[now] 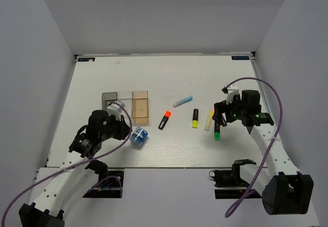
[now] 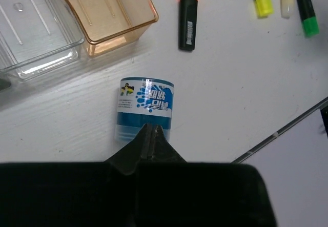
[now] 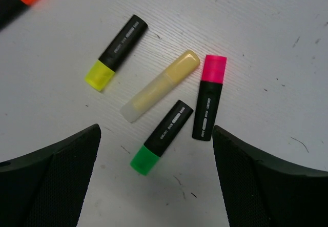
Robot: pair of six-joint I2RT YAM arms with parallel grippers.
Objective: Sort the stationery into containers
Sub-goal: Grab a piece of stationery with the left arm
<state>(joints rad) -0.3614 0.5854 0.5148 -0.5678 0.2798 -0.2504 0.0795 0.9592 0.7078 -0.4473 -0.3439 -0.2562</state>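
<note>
The three joined bins stand at the left: smoky grey (image 1: 108, 99), clear (image 2: 36, 32) and amber (image 1: 140, 106). A blue-white round item (image 1: 138, 136) lies in front of them. My left gripper (image 2: 150, 129) is shut and empty, its tips at the item's left side. An orange-capped marker (image 1: 164, 119), a pale blue stick (image 1: 183, 101), a yellow-capped marker (image 1: 195, 118), a cream stick (image 1: 209, 119) and a green-capped marker (image 1: 217, 130) lie mid-table. My right gripper (image 3: 156, 155) is open above the green-capped marker (image 3: 162, 137), with a pink-capped marker (image 3: 209, 98) beside it.
The white table ends at its near edge (image 1: 174, 166), a short way in front of the blue-white item. Grey walls (image 1: 46, 58) close in the left, right and back. A purple cable (image 1: 266, 91) loops over the right arm.
</note>
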